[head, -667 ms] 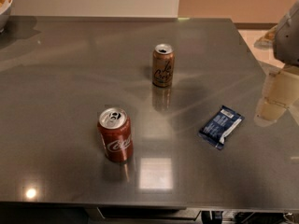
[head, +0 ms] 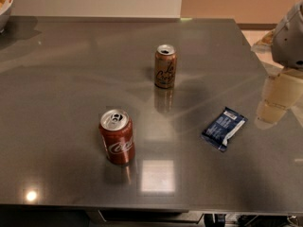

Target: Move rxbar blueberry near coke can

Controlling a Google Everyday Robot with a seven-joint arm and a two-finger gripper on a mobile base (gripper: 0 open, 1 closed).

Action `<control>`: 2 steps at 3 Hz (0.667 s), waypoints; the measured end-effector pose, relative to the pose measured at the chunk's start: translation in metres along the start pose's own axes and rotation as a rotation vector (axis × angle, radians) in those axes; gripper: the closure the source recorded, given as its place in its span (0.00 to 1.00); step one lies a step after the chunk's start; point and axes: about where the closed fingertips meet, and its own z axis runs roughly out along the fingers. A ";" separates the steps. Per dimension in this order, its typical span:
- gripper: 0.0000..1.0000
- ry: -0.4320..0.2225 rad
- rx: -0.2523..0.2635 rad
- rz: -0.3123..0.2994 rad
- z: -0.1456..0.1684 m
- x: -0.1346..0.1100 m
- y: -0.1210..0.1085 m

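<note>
The rxbar blueberry [head: 223, 128], a flat dark blue wrapper with white lettering and a pale edge, lies on the grey table [head: 66, 79] at the right of centre. The coke can [head: 117, 136], red with white script and a silver top, stands upright at the front left, well apart from the bar. My gripper [head: 271, 111] hangs at the right edge of the view, pale and pointing down, just right of the bar and above the table. It holds nothing that I can see.
A gold-brown can [head: 165, 66] with dark script stands upright near the table's middle, behind the bar and the coke can. A white bowl [head: 4, 6] sits at the far left corner. The table's right edge runs just behind my arm [head: 289, 37].
</note>
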 end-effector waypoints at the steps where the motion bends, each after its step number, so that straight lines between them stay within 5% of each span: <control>1: 0.00 -0.041 -0.042 -0.044 0.020 -0.001 0.001; 2: 0.00 -0.089 -0.067 -0.108 0.045 0.000 0.007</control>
